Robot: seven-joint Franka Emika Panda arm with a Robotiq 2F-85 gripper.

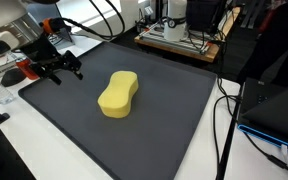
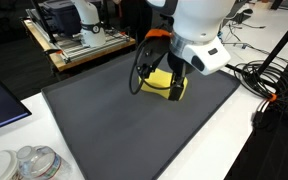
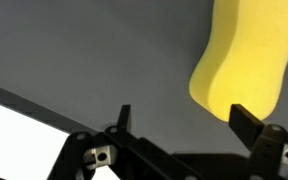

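Hovering by the mat (image 1: 174,120) corner, the gripper (image 1: 66,72) is seen with jaws spread wide and nothing pinched. The sponge (image 1: 118,94) is laid flat mid-mat, near but apart from it, so an approach step is judged to be in hand. For a grasp, the jaws would need to be centred across the sponge's narrow waist and then lowered. Clear tubs (image 2: 29,162) are seen off the mat in an exterior view, and their contents cannot be told.

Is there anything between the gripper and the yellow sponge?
Nothing: only bare mat separates the gripper from the sponge, as an exterior view and the wrist view show.
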